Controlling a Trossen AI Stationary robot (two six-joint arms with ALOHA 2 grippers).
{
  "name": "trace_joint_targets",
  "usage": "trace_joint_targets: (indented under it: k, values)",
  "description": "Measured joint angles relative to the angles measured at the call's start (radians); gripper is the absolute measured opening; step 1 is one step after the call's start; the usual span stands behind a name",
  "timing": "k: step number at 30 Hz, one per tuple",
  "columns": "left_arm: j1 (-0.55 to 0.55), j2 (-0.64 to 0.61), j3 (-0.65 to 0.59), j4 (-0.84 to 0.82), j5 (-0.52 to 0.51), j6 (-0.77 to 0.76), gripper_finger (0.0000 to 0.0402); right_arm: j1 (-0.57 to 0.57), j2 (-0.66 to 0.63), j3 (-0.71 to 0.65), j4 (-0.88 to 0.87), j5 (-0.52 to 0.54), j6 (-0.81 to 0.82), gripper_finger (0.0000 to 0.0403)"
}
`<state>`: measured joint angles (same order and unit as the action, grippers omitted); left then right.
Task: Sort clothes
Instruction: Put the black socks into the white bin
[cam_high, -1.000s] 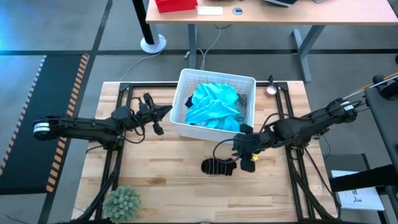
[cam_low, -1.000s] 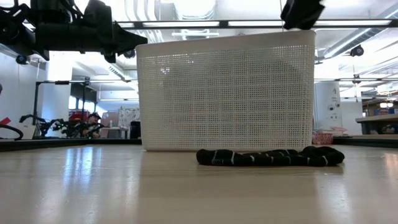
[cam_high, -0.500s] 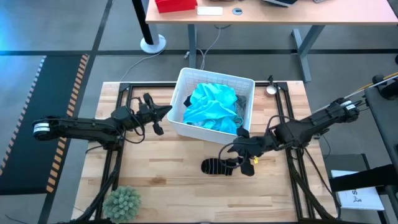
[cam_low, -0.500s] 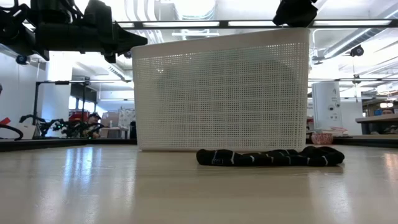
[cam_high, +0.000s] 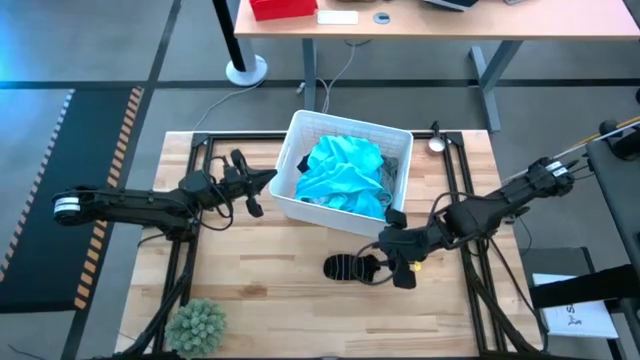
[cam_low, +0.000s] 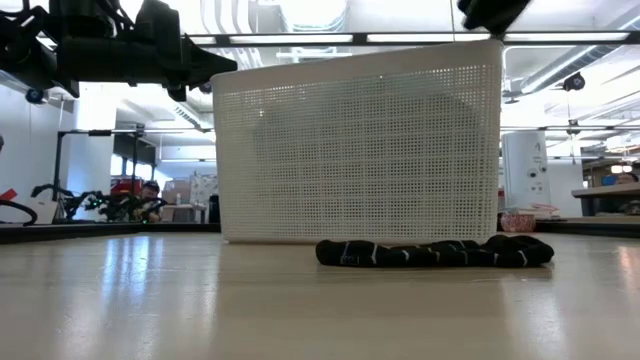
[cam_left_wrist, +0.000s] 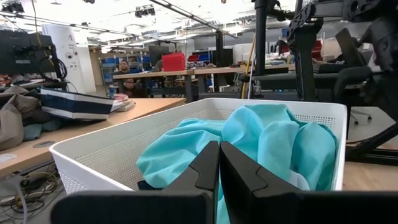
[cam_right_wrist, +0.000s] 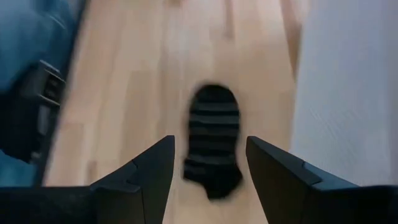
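Evenly lit from overhead in the high view, with only soft, short shadows on the pale wooden bench (cam_high: 300, 250). Blue glow along the left edge of that frame. Strongly backlit at bench height: bright ceiling strip lights (cam_low: 300, 38) across the top, arms reduced to dark silhouettes, a pale sheen in the lower left of the bench surface. Sharp and bright in the left wrist view. Heavily smeared by motion blur in the right wrist view, striped sock (cam_right_wrist: 213, 140) soft-edged.
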<state>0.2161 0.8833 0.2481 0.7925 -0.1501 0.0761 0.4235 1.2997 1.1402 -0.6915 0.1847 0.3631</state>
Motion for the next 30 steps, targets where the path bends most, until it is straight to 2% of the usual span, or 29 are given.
trace_joint_targets:
  k: [4, 10, 16, 23, 30]
  values:
    - [0.0, 0.0, 0.0, -0.001, 0.0, -0.003, 0.0, 0.001, 0.001, -0.022, -0.099, 0.008, 0.051, 0.0182]
    - [0.0, 0.0, 0.0, -0.003, 0.0, -0.004, 0.0, 0.036, -0.004, -0.08, -0.087, 0.017, 0.114, 0.016]
    - [0.0, 0.0, 0.0, -0.002, 0.0, -0.004, 0.0, 0.075, -0.001, -0.113, -0.088, 0.102, 0.185, 0.0139]
    - [0.0, 0.0, 0.0, -0.001, 0.0, -0.007, 0.0, 0.074, -0.001, -0.171, -0.115, 0.297, 0.324, 0.0092]
    - [0.0, 0.0, 0.0, -0.001, 0.0, -0.007, 0.0, 0.071, -0.001, -0.197, -0.238, 0.47, 0.536, 0.0028]
